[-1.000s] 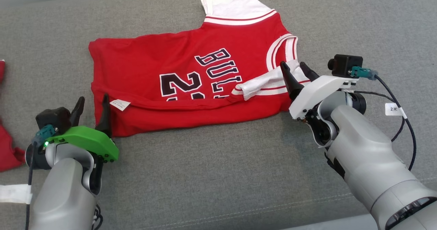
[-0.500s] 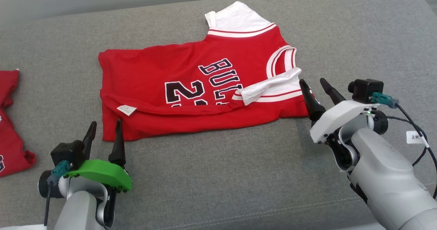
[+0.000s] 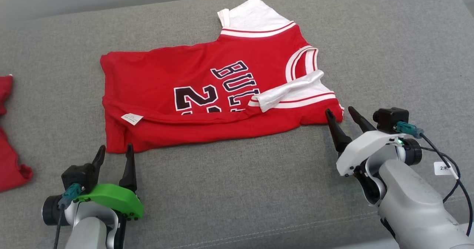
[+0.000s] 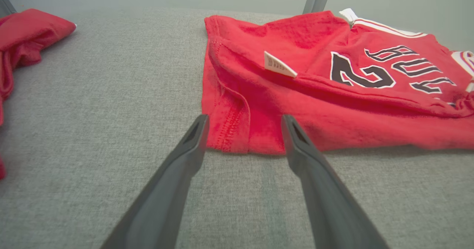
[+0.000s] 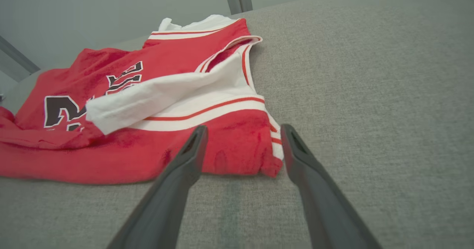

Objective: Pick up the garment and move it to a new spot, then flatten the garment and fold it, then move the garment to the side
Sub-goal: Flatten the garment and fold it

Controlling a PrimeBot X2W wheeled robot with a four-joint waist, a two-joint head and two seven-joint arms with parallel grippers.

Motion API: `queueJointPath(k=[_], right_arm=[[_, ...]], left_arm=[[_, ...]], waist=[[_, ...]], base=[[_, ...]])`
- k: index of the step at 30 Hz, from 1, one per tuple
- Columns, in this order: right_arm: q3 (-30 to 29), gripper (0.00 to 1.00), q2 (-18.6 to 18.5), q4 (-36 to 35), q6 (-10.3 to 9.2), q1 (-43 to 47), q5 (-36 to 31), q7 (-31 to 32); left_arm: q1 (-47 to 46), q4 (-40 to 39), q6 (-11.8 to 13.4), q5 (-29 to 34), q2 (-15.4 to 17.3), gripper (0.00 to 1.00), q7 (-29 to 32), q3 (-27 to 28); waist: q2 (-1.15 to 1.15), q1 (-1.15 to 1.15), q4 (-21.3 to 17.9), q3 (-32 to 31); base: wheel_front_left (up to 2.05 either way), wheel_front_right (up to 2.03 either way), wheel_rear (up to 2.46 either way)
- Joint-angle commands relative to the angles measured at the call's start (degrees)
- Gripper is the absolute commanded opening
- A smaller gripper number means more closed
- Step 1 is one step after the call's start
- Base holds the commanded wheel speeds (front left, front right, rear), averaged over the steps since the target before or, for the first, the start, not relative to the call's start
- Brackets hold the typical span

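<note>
Both the left gripper [image 3: 114, 149] and the right gripper [image 3: 339, 111] have fingers spread wide, holding nothing, just beside the near corners of the red shirt [image 3: 207, 82]. It lies on the grey cushion [image 3: 237, 189], long side left to right, neck pointing right.

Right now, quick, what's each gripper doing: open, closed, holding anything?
Left gripper: open, holding nothing, by a near corner of the jersey.
Right gripper: open, holding nothing, by the other near corner.
</note>
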Motion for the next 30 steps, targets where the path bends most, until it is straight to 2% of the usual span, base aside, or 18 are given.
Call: queueJointPath(k=[1,5,10,23,24,25,26,27,28,30], right_arm=[[-0.20,1.00,0.04,0.91,-0.01,-0.56,-0.66,-0.16],[-0.61,1.00,1.21,2.47,-0.01,-1.40,-1.46,-0.16],[-0.58,1.00,2.03,4.28,-0.01,-2.41,-2.15,-0.16],[0.66,1.00,3.33,9.11,-0.01,-4.47,-2.66,-0.17],[0.76,0.91,3.45,9.54,-0.01,-4.62,-2.66,-0.16],[0.93,0.45,3.55,9.99,-0.01,-4.73,-2.63,-0.16],[1.12,0.25,3.55,10.45,-0.01,-4.80,-2.71,-0.16],[1.24,0.00,3.63,10.95,-0.01,-5.02,-2.52,-0.16],[1.34,0.00,3.71,11.24,-0.01,-5.17,-2.27,-0.16],[1.35,0.00,3.59,11.38,-0.03,-5.28,-2.07,-0.16]], left_arm=[[-1.24,0.62,-0.23,1.18,0.11,1.00,-0.02,0.12],[-2.47,2.35,-0.33,2.57,0.63,1.00,-0.02,-0.04],[-3.80,4.72,0.70,5.29,1.50,1.00,-0.02,-0.35],[-5.67,8.56,2.04,7.79,1.52,1.00,-0.02,0.82],[-5.76,8.90,1.90,7.77,1.49,0.89,-0.02,0.90],[-5.91,9.26,1.81,7.78,1.46,0.72,-0.02,1.00],[-6.05,9.66,1.64,7.66,1.34,0.48,-0.02,1.07],[-6.21,10.04,1.45,7.26,1.42,0.29,-0.01,1.44],[-6.07,10.27,1.10,6.91,1.48,0.00,0.00,1.85],[-5.82,9.98,0.62,6.91,1.77,0.00,0.00,1.97]], waist=[[0.00,0.00,-0.15,0.53],[0.00,0.00,-0.37,1.30],[0.00,0.00,-0.62,1.94],[0.00,0.00,-0.82,2.88],[0.00,0.00,-0.72,2.92],[0.00,0.00,-0.62,2.95],[0.00,0.00,-0.53,2.96],[0.00,0.00,-0.35,2.96],[0.00,0.00,-0.24,2.91],[0.00,0.00,-0.19,2.79]], base=[[0.00,0.00,0.00],[0.00,0.00,0.00],[0.00,0.00,0.00],[0.00,0.00,0.00],[0.00,0.00,0.00],[0.00,0.00,0.00],[0.00,0.00,0.00],[0.00,0.00,0.00],[0.00,0.00,0.00],[0.00,0.00,0.00]])
